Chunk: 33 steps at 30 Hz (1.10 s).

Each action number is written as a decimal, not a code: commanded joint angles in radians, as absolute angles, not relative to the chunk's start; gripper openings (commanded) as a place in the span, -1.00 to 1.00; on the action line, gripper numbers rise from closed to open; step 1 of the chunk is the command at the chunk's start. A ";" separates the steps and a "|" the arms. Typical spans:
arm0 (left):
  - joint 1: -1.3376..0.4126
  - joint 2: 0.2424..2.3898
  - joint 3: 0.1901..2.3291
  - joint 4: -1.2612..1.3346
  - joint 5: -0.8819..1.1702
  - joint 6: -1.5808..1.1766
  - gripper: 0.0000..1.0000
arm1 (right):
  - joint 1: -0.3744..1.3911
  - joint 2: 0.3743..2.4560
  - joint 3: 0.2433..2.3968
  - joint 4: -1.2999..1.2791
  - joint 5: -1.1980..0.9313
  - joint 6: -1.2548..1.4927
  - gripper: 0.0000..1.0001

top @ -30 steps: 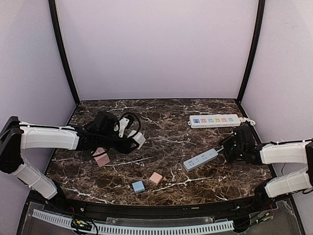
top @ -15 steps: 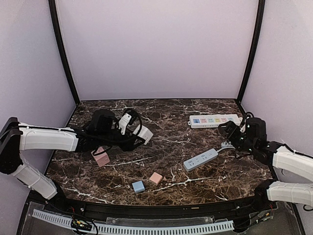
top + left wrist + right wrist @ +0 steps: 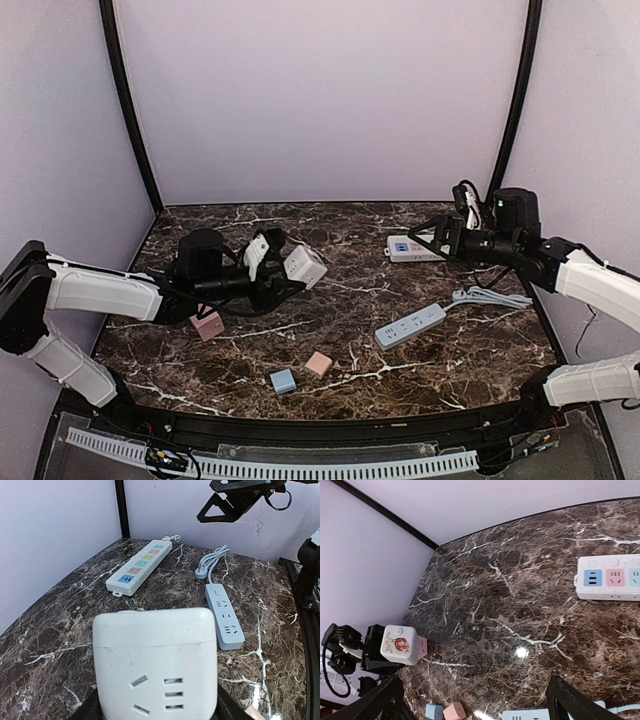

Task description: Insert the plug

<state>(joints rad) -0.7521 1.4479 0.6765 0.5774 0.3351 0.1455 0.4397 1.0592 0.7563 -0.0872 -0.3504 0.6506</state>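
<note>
Right gripper (image 3: 441, 238) is raised in the air over the back right of the marble table (image 3: 340, 300), jaws spread wide with nothing between them; the wrist view shows both fingers (image 3: 570, 700) far apart over bare marble. The plug (image 3: 201, 571) lies flat on the table, well apart from that gripper, below it and toward the near edge, at the end of a looped cord (image 3: 492, 297) running from the grey-blue power strip (image 3: 411, 325). From overhead the plug is too small to make out cleanly. A white power strip (image 3: 140, 567) with coloured sockets lies along the back, its right part hidden under the right gripper. Left gripper (image 3: 283, 278) is clamped on a white cube adapter (image 3: 305, 266), lifted off the table at left centre, socket face toward its wrist camera. Loose on the marble: a pink cube (image 3: 207, 325) under the left arm, another pink cube (image 3: 319, 363) and a blue cube (image 3: 283, 380) near the front.
</note>
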 commanded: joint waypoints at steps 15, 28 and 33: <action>-0.847 1.477 0.656 0.683 0.324 0.381 -0.98 | 0.765 1.236 1.019 -0.367 -0.437 0.670 0.97; -0.909 1.504 0.706 0.643 0.280 0.405 -0.98 | 0.843 1.359 1.121 -0.430 -0.407 0.664 0.97; -0.920 1.508 0.700 0.653 0.278 0.409 -0.98 | 0.859 1.382 1.113 -0.407 -0.406 0.679 0.97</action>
